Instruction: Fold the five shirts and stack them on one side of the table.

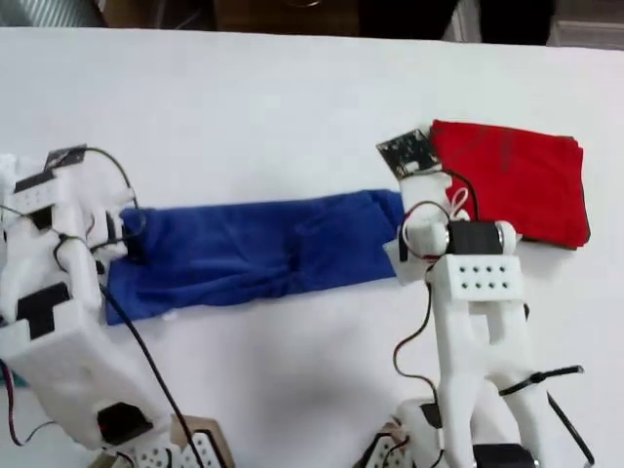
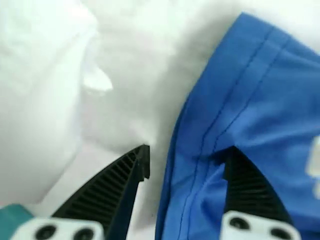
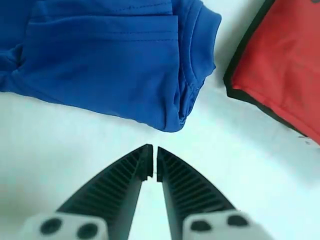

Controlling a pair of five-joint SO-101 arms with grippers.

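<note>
table point(image 1: 292, 97): l end effector point(image 2: 189, 152) jaws apart over blue shirt point(image 2: 260, 100) hem; r end effector point(image 3: 154, 152) closed, empty.

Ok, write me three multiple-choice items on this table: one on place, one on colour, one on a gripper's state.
1. The red shirt lies: A) just past one end of the long shirt B) under the long shirt C) over an arm
2. The long shirt is: A) green B) blue C) yellow
3. The right gripper is: A) shut on the red shirt B) wide open C) shut, holding nothing
A: a gap of table parts them. B: blue in all views. C: jaws meet over bare table.
</note>
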